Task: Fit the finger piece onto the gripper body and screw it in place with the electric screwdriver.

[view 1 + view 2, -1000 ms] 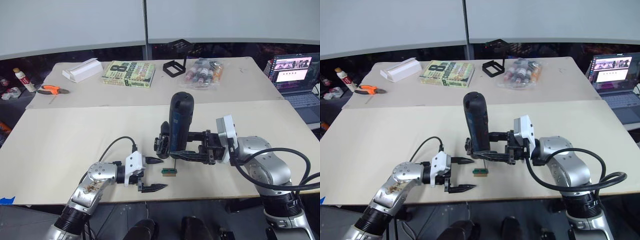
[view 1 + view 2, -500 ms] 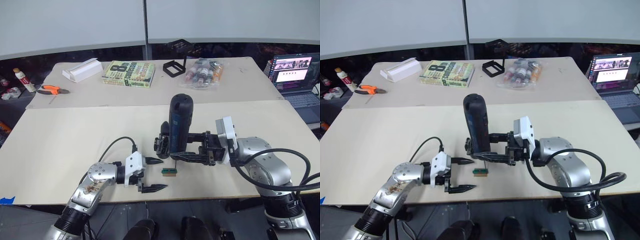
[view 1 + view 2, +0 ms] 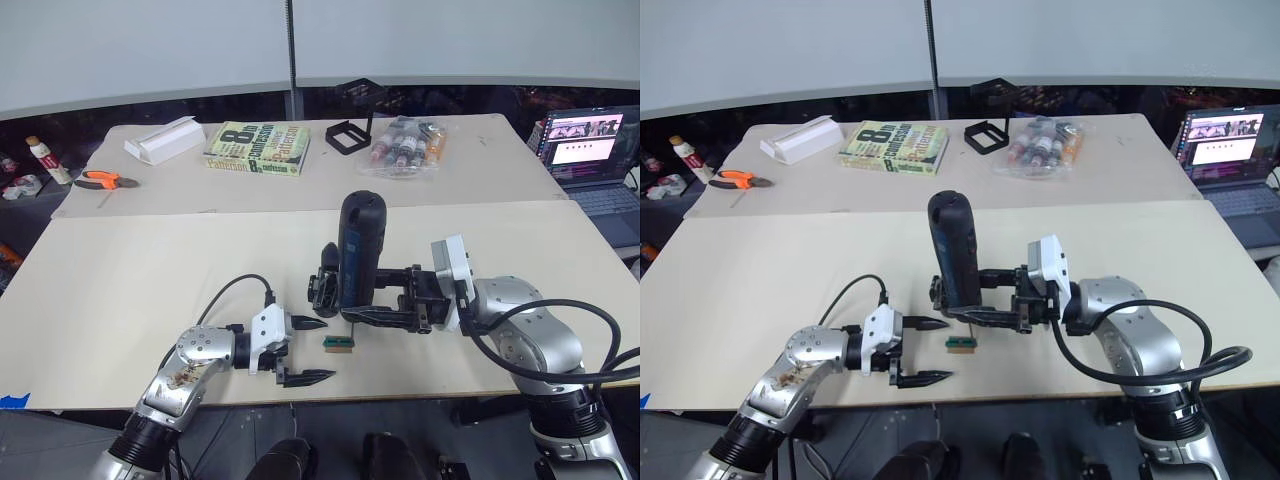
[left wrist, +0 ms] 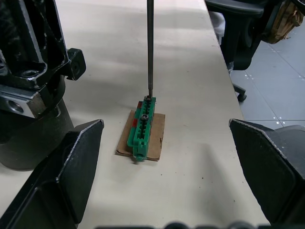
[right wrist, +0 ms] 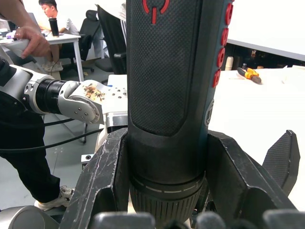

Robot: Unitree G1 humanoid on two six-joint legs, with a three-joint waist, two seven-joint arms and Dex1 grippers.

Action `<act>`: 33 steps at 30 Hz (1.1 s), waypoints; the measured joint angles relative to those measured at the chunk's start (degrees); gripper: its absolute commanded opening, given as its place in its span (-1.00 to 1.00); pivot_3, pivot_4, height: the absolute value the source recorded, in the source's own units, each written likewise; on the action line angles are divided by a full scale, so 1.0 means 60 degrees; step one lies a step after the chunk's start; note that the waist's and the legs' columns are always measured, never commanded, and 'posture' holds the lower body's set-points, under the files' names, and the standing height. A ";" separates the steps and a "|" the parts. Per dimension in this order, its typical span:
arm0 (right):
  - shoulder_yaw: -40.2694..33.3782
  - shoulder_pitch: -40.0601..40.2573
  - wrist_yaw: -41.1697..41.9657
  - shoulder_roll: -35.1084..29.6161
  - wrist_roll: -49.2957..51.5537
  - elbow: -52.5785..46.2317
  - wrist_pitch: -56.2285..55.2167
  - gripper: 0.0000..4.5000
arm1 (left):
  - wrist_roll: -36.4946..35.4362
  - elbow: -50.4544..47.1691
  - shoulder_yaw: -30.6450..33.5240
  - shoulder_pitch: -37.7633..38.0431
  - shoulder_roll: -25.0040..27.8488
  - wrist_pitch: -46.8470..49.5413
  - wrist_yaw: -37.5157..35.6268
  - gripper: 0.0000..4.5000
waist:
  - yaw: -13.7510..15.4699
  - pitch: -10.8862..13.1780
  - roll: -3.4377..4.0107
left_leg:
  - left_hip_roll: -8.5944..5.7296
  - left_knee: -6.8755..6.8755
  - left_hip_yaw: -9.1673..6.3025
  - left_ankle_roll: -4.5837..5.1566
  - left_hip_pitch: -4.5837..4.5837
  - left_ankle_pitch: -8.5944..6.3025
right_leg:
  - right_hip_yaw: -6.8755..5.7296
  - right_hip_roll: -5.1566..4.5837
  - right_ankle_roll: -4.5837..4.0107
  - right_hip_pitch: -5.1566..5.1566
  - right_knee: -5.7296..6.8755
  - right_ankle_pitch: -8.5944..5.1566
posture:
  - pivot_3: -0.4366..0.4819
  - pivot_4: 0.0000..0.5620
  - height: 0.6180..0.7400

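Right gripper (image 3: 385, 303) clamps the upright electric screwdriver (image 3: 357, 250) between its fingers; left gripper (image 3: 312, 349) gapes wide, green block (image 4: 144, 126) between its jaws

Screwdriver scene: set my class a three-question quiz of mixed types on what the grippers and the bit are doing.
1. True or false: the left gripper is shut on the green block.
2. Which gripper holds the screwdriver? A) left B) right
3. Fill in: the bit's tip rests on the green ____.

Key: 1 false, it is open and empty, with the block between its fingers. 2 B. 3 block.
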 measured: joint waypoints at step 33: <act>0.0219 -0.0014 -0.0167 0.0022 -0.0076 0.0111 -0.0375 -0.17 | 0.0000 0.0067 -0.0026 0.0137 -0.0057 -0.0212 -0.0020 1.00 | 0.0000 0.0000 0.0000 | 0.0002 0.0000 0.0000 0.0000 0.0006 0.0000 | 0.0000 0.0001 0.0000 0.0005 0.0000 0.0000 | -0.05 -0.47 1.00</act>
